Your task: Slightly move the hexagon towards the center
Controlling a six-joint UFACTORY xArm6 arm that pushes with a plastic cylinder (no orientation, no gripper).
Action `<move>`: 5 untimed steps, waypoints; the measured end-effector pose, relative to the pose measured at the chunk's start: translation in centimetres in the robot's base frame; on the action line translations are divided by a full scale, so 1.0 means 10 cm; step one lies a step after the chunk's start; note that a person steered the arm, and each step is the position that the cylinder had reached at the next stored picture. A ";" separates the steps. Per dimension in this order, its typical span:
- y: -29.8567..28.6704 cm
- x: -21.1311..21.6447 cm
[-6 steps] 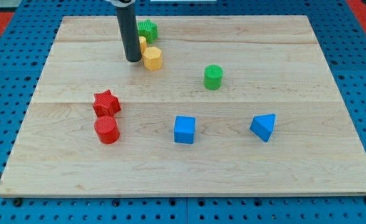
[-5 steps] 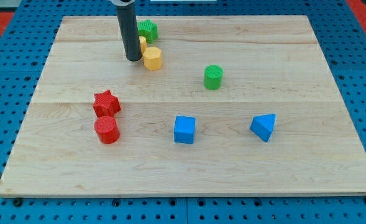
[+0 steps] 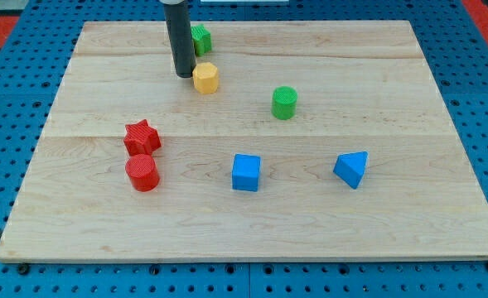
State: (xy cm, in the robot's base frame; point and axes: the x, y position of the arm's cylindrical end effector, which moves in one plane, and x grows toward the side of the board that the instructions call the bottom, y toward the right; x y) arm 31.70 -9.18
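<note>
up near the top of the frame, left of middle, our tip sits just left of the yellow plastic hexagon block on the pale wooden board; we carry no gripper. behind the rod peeks a green block.

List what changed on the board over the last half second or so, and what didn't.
My tip slid slightly toward the view's right and top, now at the yellow hexagon's left side. The rod now hides the other yellow block behind it. The hexagon barely shifted. The green, red and blue blocks stayed put.
</note>
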 end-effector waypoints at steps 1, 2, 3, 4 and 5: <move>0.03 0.03; 0.03 0.04; 0.03 0.04; 0.14 0.03; 0.15 -0.21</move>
